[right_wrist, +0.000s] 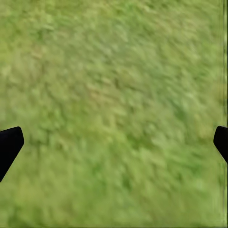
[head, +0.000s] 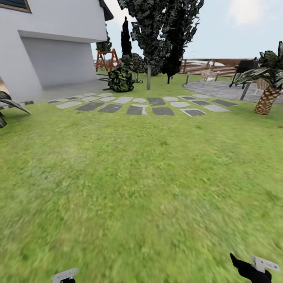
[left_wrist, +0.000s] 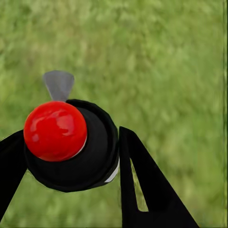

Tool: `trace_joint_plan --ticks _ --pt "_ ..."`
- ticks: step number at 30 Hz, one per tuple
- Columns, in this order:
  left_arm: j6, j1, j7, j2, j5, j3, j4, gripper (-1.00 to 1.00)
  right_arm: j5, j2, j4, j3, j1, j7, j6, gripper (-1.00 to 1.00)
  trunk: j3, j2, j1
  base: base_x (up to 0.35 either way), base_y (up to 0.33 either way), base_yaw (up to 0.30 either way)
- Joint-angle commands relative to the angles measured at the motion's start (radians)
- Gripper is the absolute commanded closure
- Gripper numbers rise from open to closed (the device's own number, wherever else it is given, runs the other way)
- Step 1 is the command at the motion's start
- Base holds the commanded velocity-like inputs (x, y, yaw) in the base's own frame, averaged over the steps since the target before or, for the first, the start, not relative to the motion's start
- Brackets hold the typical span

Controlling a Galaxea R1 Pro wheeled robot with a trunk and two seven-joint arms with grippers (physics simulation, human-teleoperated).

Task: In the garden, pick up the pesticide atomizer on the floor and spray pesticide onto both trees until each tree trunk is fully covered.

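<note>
Pesticide atomizer (left_wrist: 71,142) already clamped between the left gripper (left_wrist: 71,156) fingers (left_wrist: 147,185), red top toward the wrist camera, carried low over the lawn (head: 141,188), presumably for transit to the trees. Right gripper (right_wrist: 114,142) fingers spread wide and empty, only grass between. Ahead: broad open grass, then stone slabs (head: 135,106), dark-foliaged trees (head: 165,35) beyond, palm (head: 269,94) at right, house wall (head: 51,51) at left. Ample room for driving forward.

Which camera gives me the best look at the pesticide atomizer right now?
The left wrist view: the pesticide atomizer sits large between the left gripper's fingers, its red top toward the camera, grass behind. The head view shows just the gripper's tip at the bottom edge; the right wrist view shows grass beyond the right gripper.
</note>
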Motion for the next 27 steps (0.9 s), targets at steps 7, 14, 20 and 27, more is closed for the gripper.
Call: trace_joint_plan --ticks 7,14,20,27 --pt "0.0 0.0 0.001 0.0 0.0 0.0 0.0 1.0 0.0 0.0 0.0 0.0 0.0 0.0 0.0 -1.0 0.0 0.0 0.0 0.0 -0.275 -0.267" --pt "0.0 0.0 0.001 0.0 0.0 0.0 0.0 1.0 0.0 0.0 0.0 0.0 0.0 0.0 0.0 -1.0 0.0 0.0 0.0 0.0 -0.275 -0.267" --pt "0.0 0.0 0.001 0.0 0.0 0.0 0.0 1.0 0.0 0.0 0.0 0.0 0.0 0.0 0.0 -1.0 0.0 0.0 0.0 0.014 -0.275 -0.267" --pt "0.0 0.0 0.001 0.0 0.001 0.0 0.001 1.0 0.0 0.0 0.0 0.0 0.0 0.0 0.0 -1.0 0.0 0.0 0.0 0.08 -0.108 -0.267"
